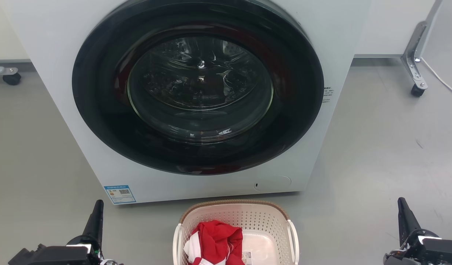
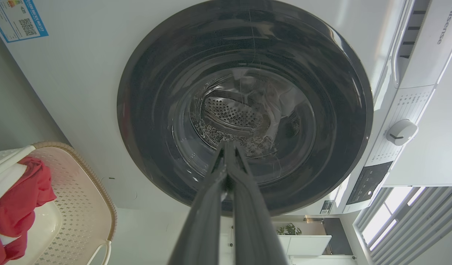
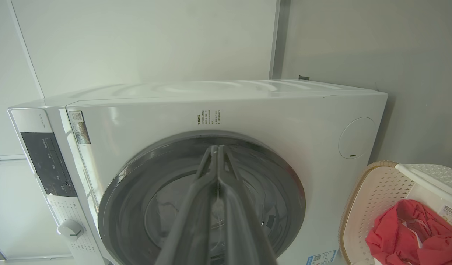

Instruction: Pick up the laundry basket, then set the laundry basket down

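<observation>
Nearest: left gripper (image 1: 98, 209) low on the left, right gripper (image 1: 402, 209) low on the right, both pointing toward the far side. Both clenched on nothing: in the wrist views the fingertips are pressed together with no object between.

Between them, near centre: laundry basket (image 1: 264, 221), upright on the grey floor (image 1: 377, 154), well apart from either gripper. Near end cut off by the frame edge.

Inside: one crumpled red garment (image 1: 216, 235) with white trim, bunched in the left half and up against the left wall. Right half bare down to the base, small label (image 1: 248, 254) there.

Just beyond the far rim: white front-loading washer (image 1: 196, 186), much bigger than the basket, blocking the whole far side. Round dark door (image 1: 198, 92) shut, drum visible through the glass. Basket just in front of it; cannot tell whether touching. Blue sticker (image 1: 119, 194) at the washer's lower left corner, round flap (image 1: 272, 183) at lower right. Caster (image 1: 10, 77) far left, metal castered leg (image 1: 413, 62) far right, both well clear of the basket.

Basket look: cream-white perforated walls, rounded-rectangular, brown woven-look rim (image 1: 233, 201), white handles on the left (image 1: 177, 239) and right (image 1: 295, 235) sides.
</observation>
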Tool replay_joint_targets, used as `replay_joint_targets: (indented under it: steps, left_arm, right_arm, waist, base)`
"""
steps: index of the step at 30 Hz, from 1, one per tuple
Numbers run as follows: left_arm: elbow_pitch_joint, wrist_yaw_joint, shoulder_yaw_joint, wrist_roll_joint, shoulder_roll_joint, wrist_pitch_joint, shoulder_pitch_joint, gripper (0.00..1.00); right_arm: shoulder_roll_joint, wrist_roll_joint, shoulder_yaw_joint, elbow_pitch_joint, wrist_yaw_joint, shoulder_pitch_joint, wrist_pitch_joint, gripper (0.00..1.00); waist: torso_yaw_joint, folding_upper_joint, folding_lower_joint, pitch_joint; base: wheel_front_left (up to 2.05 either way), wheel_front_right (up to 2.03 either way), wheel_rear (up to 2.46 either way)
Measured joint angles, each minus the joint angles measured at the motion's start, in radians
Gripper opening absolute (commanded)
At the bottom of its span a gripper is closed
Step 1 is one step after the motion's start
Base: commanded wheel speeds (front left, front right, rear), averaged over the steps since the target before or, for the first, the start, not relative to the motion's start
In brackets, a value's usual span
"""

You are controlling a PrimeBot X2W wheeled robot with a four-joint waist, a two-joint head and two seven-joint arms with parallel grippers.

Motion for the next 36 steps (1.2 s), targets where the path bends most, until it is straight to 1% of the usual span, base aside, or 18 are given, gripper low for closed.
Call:
replay_joint_targets:
  steps: [7,8,16,25,36]
  left_arm:
    - [0.005,0.000,-0.001,0.000,-0.001,0.000,0.003,0.00]
    - [0.015,0.001,-0.002,0.000,-0.002,0.000,0.009,1.00]
    - [0.025,0.001,-0.014,0.000,-0.007,-0.014,0.026,1.00]
    - [0.024,0.001,-0.040,0.007,-0.006,-0.055,0.002,1.00]
    - [0.025,0.001,-0.098,0.132,0.019,-0.107,-0.024,1.00]
  right_arm:
    - [0.001,-0.001,0.001,0.005,0.000,0.002,0.000,0.00]
    - [0.003,-0.001,0.002,0.014,-0.002,0.007,0.000,1.00]
    - [0.010,-0.005,0.002,0.025,-0.002,0.023,-0.010,1.00]
    - [0.005,-0.045,0.004,0.020,-0.002,0.020,-0.046,1.00]
    - [-0.032,-0.204,0.043,0.017,-0.002,0.002,-0.105,1.00]
  waist:
    - [0.000,0.0000,0.0000,0.000]
    - [0.000,0.0000,0.0000,0.000]
    - [-0.002,0.0000,0.0000,0.000]
    - [-0.003,0.0000,0.0000,0.002]
    - [-0.005,0.0000,0.0000,0.002]
  base:
    - [0.00,0.00,0.00]
    - [0.00,0.00,0.00]
    - [0.00,0.00,0.00]
    - [0.00,0.00,0.00]
    - [0.00,0.00,0.00]
